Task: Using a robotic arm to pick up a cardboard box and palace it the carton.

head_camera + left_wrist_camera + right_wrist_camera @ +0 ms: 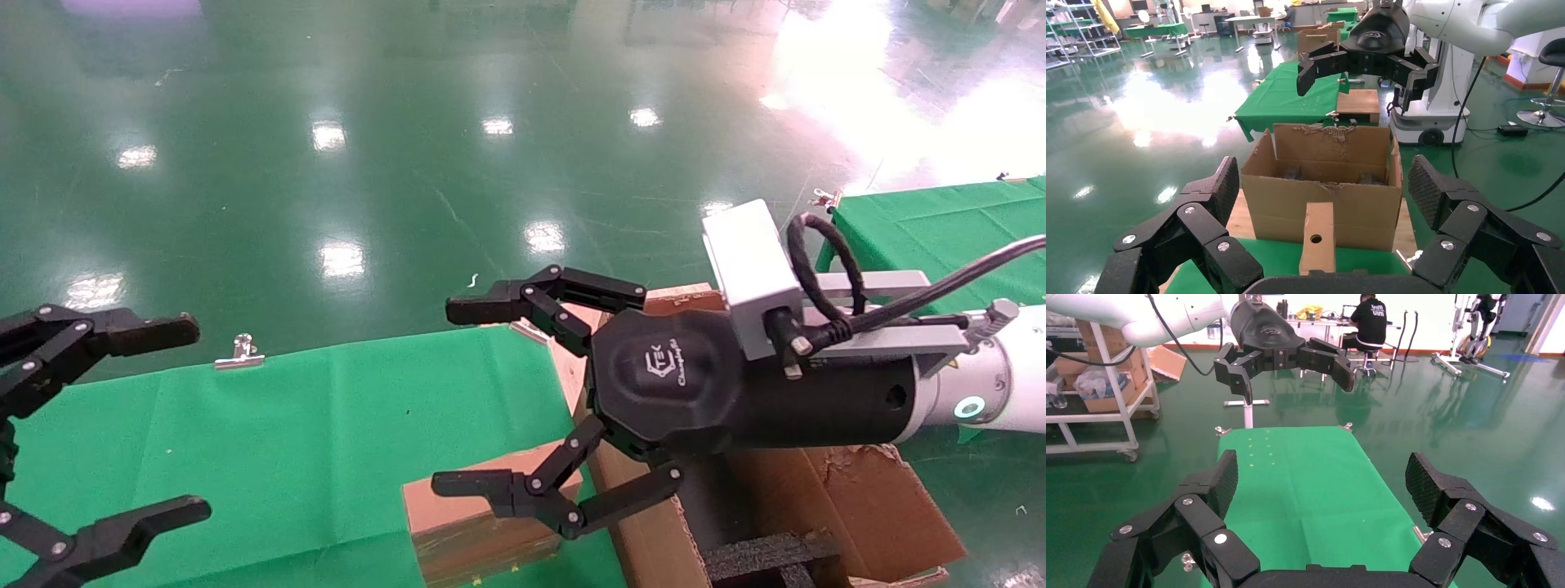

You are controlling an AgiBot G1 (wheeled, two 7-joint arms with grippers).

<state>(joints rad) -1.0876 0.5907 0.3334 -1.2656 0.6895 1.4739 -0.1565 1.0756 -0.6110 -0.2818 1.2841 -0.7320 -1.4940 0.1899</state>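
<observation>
The small brown cardboard box [458,531] lies on the green table, against the large carton [866,498] with torn flaps and black foam [768,555] inside. In the left wrist view the box [1317,236] shows its round hole, in front of the carton [1291,208]. My right gripper [453,398], on the white arm, hovers open and empty above the box and the carton's near edge; it also shows in the left wrist view [1367,67]. Its own view shows it [1324,481] open over the green cloth. My left gripper [176,420] [1324,187] is open, empty and parked at the far left.
The green table [310,425] has metal clips [239,355] at its far edge. A second green table [923,220] stands at the right. A shelf cart [1101,386] and a seated person [1369,321] are farther off on the glossy green floor.
</observation>
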